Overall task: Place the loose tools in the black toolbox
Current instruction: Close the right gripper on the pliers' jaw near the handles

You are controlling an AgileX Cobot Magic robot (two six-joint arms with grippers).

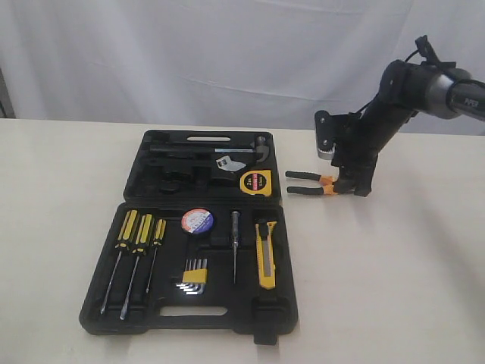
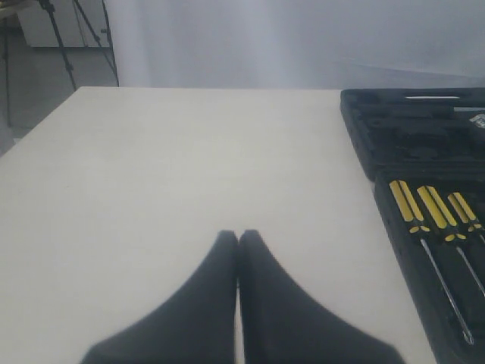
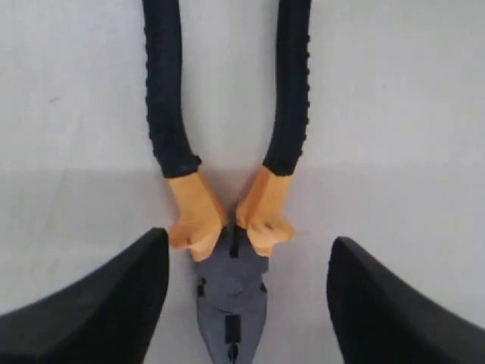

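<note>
1. Right tool (image 3: pixel 246 254) hangs over the pliers (image 3: pixel 231 265) with its fingers (image 3: pixel 114 303) apart, one on each side of the grey head, neither clearly touching it. The left tool (image 2: pixel 239 250) is pressed together over bare table (image 1: pixel 394 288).
2. The pliers lie flat on the table, outside the black toolbox (image 1: pixel 144 303) and just beside its far half, handles pointing toward it.
3. They are probably steel: stiff, fairly heavy and head-heavy. Clamping near the joint or orange collars should stop them swinging, while a grip further down the hinged handles may let them splay.
4. They show a grey head, orange collars and black ribbed sleeves spread in a V.
</note>
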